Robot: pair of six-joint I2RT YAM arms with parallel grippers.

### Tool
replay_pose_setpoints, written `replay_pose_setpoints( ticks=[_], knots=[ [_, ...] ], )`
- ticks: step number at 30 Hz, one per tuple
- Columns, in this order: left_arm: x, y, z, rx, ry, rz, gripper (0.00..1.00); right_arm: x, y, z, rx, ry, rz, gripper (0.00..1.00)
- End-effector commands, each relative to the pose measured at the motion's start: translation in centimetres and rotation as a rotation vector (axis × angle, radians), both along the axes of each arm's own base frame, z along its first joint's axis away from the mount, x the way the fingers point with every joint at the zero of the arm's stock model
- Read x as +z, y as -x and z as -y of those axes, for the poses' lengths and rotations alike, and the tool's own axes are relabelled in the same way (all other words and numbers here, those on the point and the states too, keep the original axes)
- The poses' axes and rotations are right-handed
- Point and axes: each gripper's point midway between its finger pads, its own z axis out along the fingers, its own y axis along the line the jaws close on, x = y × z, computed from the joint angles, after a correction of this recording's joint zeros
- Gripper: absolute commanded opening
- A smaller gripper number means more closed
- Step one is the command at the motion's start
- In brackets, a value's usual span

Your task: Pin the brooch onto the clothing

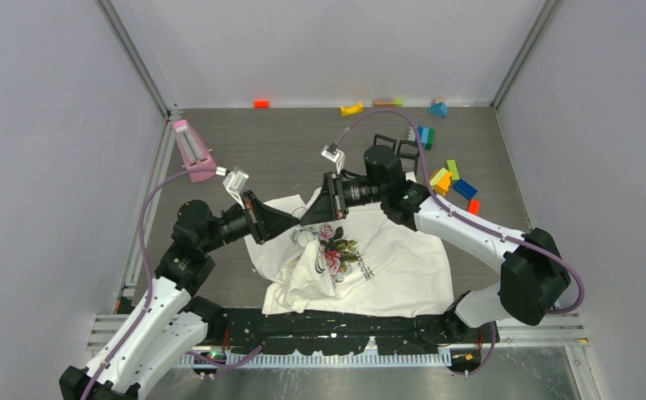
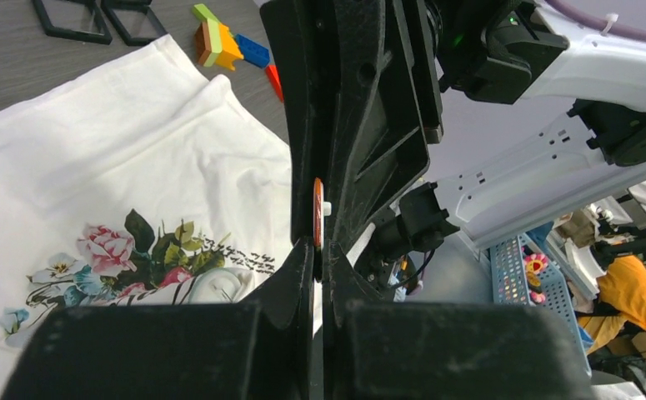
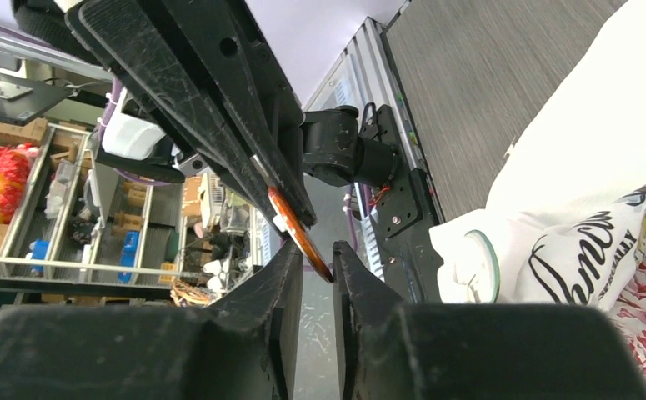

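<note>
The two arms meet in the air above the clothing, a white T-shirt which lies crumpled on the grey worktop with its rose print turned up. Between them is the brooch, a thin orange disc seen edge-on, with a small white part on one face. The jaws of the left gripper are clenched to a very narrow slit and grasp one edge of the brooch. The jaws of the right gripper come from the opposite side and are open around the other edge, and a little gap shows beside the disc. Probably the brooch is held by the left gripper alone so that one arm can keep it steady while the other takes it over or works on the pin; which of these is meant cannot be told. The brooch hangs well above the shirt, near the print, and does not touch the cloth, so the pinning itself is not yet done. On the shirt beside the dark lettering there is a pale round object, and its purpose is not clear. Further away on the worktop are coloured blocks, black frames and a pink stand, all well apart from the work. The real obstacle is that the two grippers crowd each other, and the folds of the cloth below give no flat place.
</note>
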Motion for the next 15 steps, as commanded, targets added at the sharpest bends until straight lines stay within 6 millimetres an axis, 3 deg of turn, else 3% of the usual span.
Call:
replay_pose_setpoints(
  ticks=[1,4,6,10,15],
  knots=[
    [2.3,2.8,0.7,-0.096,0.014,0.078,0.00,1.5,-2.0,-0.5,-0.150,-0.009,0.144,0.30],
    [1.0,1.9,0.1,-0.026,-0.032,0.018,0.00,1.7,-1.5,0.8,-0.165,0.024,0.208,0.52],
    [0.4,1.4,-0.5,0.033,-0.069,-0.012,0.00,1.5,-1.1,1.6,-0.175,0.052,0.233,0.61],
    [-0.3,1.2,-1.7,0.094,-0.124,-0.014,0.00,0.5,-0.3,3.4,-0.212,0.109,0.264,0.66],
    [-2.3,1.3,-3.3,0.168,-0.223,-0.072,0.00,-2.1,-1.6,5.3,-0.451,0.272,0.323,0.66]
  ],
)
